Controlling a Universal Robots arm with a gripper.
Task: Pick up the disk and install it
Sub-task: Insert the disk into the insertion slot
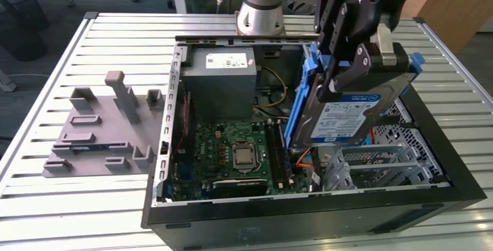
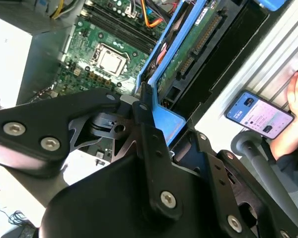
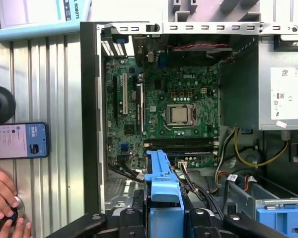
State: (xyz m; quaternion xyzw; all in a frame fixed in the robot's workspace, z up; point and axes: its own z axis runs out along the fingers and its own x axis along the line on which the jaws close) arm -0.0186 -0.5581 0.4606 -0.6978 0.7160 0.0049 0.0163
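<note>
The disk (image 1: 348,119) is a silver hard drive with a blue-and-white label and blue side rails. It hangs steeply tilted over the exterior view's right part of the open computer case (image 1: 308,216), with its lower edge just above the metal drive cage (image 1: 385,161). My gripper (image 1: 362,72) is shut on the disk's upper end. The second wrist view shows the disk (image 2: 188,49) edge-on between the black fingers (image 2: 144,106). In the first wrist view the disk's blue rail (image 3: 161,183) sticks out from the gripper (image 3: 161,215) over the motherboard (image 3: 174,109).
The case holds a grey power-supply box (image 1: 219,81), the motherboard (image 1: 231,153) and loose cables (image 3: 238,148). A grey fixture plate (image 1: 100,130) lies on the slatted table at the exterior view's left. A phone (image 3: 20,140) and a person's hand (image 3: 2,198) rest beside the case.
</note>
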